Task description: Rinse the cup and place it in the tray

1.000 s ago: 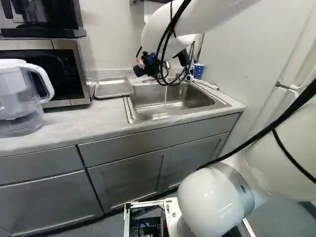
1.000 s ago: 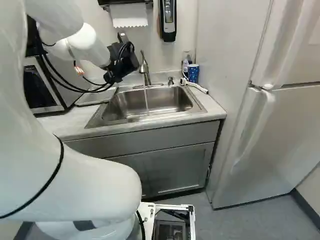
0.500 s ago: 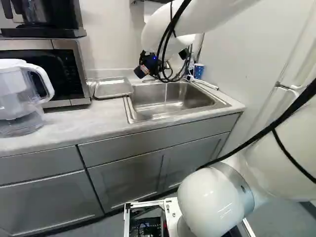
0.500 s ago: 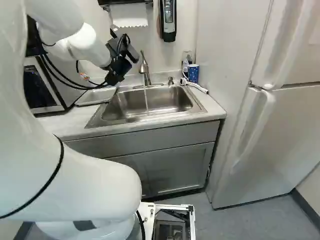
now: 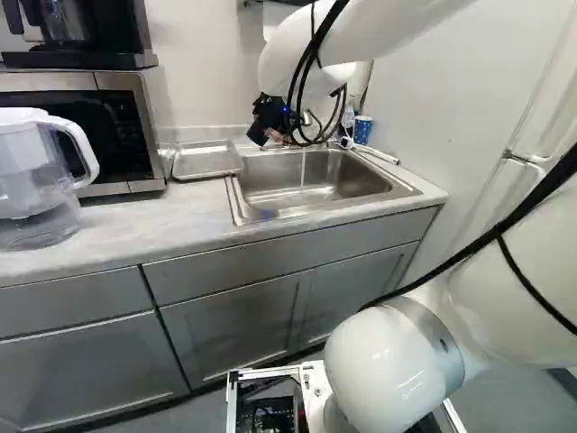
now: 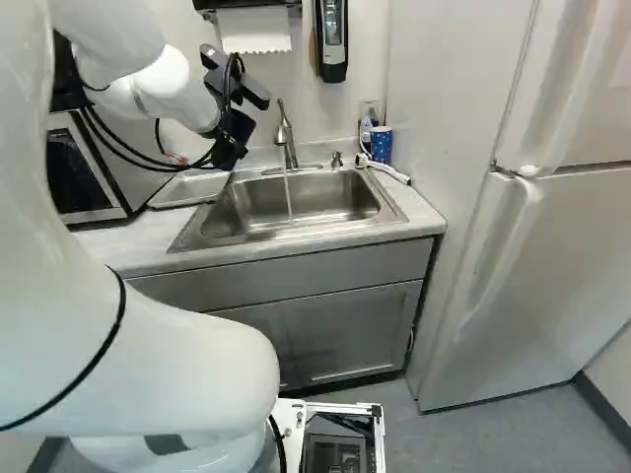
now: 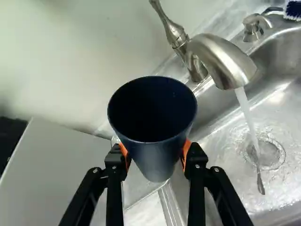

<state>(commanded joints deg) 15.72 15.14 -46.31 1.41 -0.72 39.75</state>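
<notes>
In the left base view my gripper (image 5: pixel 267 126) hangs above the back left corner of the sink (image 5: pixel 236 200); its fingers are hard to make out there. In the wrist view the gripper (image 7: pixel 154 155) is shut on a dark blue cup (image 7: pixel 155 162), one orange pad (image 7: pixel 185 151) on either side. The cup's open mouth faces the camera and looks empty. Beside the cup, the faucet (image 7: pixel 225 59) runs a stream of water (image 7: pixel 248 113) into the sink; the stream does not meet the cup. A metal tray (image 5: pixel 207 161) lies on the counter left of the sink.
A microwave (image 5: pixel 126 135) and a clear pitcher (image 5: pixel 41 180) stand on the counter at the left base view's left. Behind the sink's right corner stand a blue patterned cup (image 6: pixel 382 144) and a white-handled brush (image 6: pixel 386 170). A soap dispenser (image 6: pixel 332 39) hangs on the wall.
The gripper has turned at the wrist, with the cup in its hold, and tilted differently beside the faucet. The upper arm and the base have stayed where they were. Water keeps running.
</notes>
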